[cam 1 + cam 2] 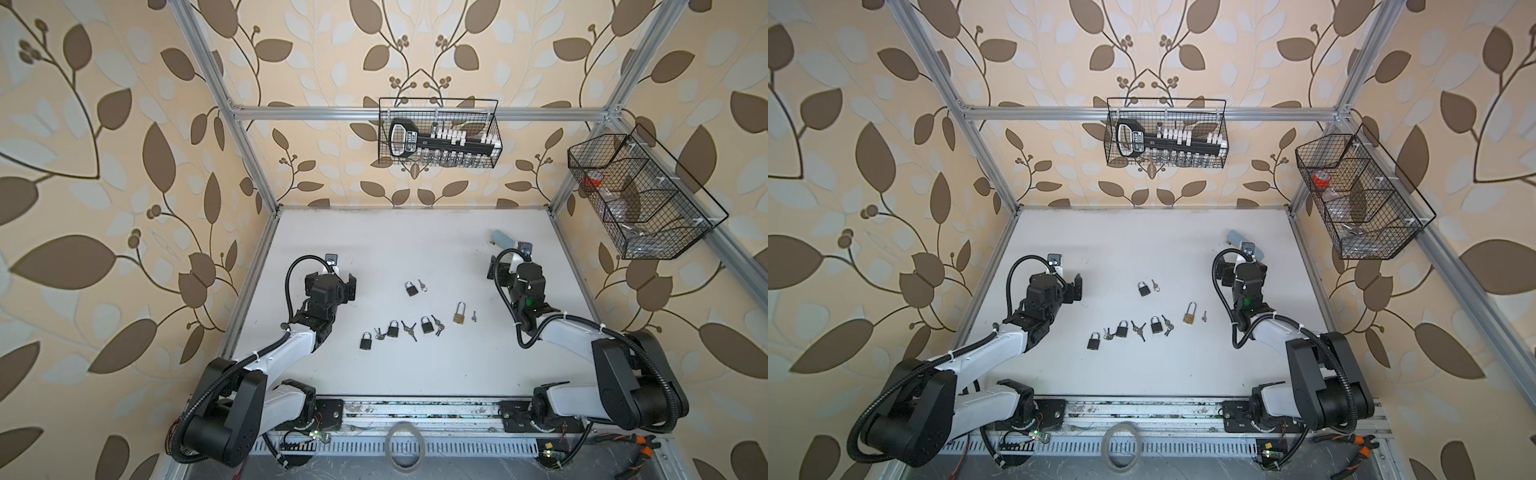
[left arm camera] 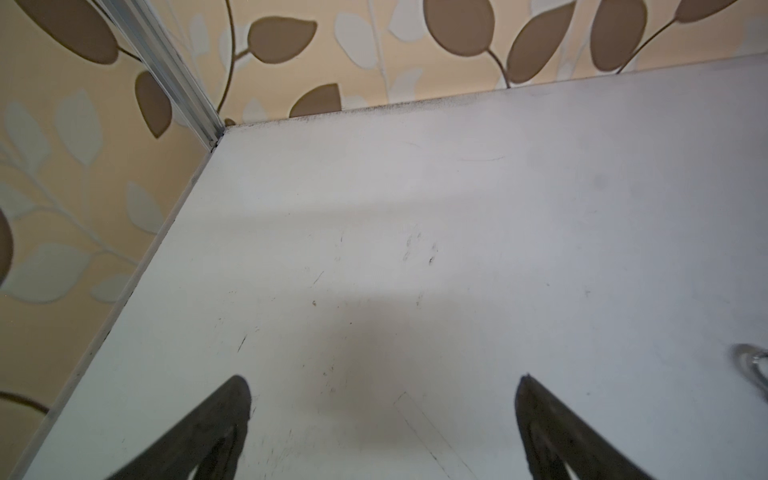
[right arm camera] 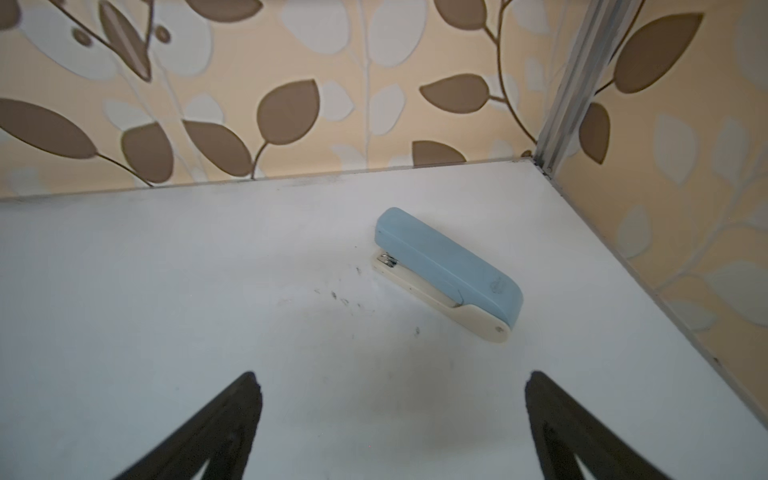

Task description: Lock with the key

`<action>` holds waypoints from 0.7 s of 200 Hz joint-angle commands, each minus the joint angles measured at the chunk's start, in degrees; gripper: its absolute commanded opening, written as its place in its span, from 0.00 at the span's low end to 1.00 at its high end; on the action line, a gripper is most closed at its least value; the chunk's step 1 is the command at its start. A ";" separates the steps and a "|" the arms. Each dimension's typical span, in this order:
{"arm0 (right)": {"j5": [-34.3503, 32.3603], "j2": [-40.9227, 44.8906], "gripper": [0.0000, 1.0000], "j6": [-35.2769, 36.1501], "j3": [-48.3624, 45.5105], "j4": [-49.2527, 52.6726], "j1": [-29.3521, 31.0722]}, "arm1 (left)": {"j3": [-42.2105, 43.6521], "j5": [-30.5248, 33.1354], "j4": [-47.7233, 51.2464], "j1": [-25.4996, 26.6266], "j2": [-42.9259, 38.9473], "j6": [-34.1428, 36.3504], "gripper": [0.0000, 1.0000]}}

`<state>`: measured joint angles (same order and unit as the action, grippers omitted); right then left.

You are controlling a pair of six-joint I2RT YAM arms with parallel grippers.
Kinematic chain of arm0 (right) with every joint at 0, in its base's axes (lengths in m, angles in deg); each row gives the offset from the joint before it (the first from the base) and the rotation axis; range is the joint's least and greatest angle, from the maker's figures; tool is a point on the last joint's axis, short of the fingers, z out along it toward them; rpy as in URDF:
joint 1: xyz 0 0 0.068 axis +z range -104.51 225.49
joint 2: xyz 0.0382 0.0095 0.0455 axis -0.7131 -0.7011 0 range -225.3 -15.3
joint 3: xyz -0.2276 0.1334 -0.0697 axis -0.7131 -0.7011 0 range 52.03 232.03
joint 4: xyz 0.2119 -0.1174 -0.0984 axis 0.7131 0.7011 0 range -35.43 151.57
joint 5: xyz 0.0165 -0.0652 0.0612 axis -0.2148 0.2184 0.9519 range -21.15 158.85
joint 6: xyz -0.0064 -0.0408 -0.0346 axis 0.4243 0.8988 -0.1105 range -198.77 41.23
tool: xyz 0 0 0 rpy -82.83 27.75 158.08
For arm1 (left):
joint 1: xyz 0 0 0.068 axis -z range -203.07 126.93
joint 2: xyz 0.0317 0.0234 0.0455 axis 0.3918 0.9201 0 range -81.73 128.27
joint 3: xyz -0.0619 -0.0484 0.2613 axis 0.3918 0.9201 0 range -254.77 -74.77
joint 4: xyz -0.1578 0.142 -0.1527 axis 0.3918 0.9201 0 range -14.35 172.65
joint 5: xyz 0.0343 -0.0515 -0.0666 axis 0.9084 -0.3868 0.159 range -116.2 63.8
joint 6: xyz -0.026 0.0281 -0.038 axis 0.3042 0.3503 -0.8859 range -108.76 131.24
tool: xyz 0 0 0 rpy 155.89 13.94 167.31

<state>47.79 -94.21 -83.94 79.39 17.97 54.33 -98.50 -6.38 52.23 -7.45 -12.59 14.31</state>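
Observation:
Several padlocks and keys lie mid-table in both top views. A black padlock (image 1: 411, 288) has a key (image 1: 422, 285) beside it. A brass long-shackle padlock (image 1: 459, 313) lies next to a small key (image 1: 473, 316). Three black padlocks (image 1: 392, 329) sit in a row nearer the front, with key bunches (image 1: 409, 329) between them. My left gripper (image 2: 384, 386) hovers open over bare table, left of the locks (image 1: 331, 276). My right gripper (image 3: 392, 382) is open and empty, to their right (image 1: 513, 264). A metal loop (image 2: 752, 365) shows at the edge of the left wrist view.
A blue stapler (image 3: 449, 270) lies just beyond the right gripper, near the back right corner (image 1: 503, 237). Wire baskets hang on the back wall (image 1: 440, 133) and the right frame (image 1: 640, 195). A tape roll (image 1: 405, 453) and pliers (image 1: 627, 442) lie off the front edge.

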 commanded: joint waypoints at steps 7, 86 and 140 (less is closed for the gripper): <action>-3.11 -1.05 0.99 3.74 -3.21 -3.04 -2.05 | 2.05 0.97 -9.76 -1.71 2.68 1.67 0.99; 10.37 -5.15 0.99 1.07 -9.13 -18.32 -8.43 | 5.00 -13.38 -27.42 -11.25 17.15 -0.55 0.99; 9.74 -6.93 0.99 0.40 -14.69 -29.75 -8.48 | 1.28 -16.13 -18.32 -14.35 16.61 -3.34 0.99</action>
<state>56.69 -100.84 -82.80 64.83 -5.52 46.00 -96.44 -20.39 34.11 -21.68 4.81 12.32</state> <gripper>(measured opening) 0.990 0.989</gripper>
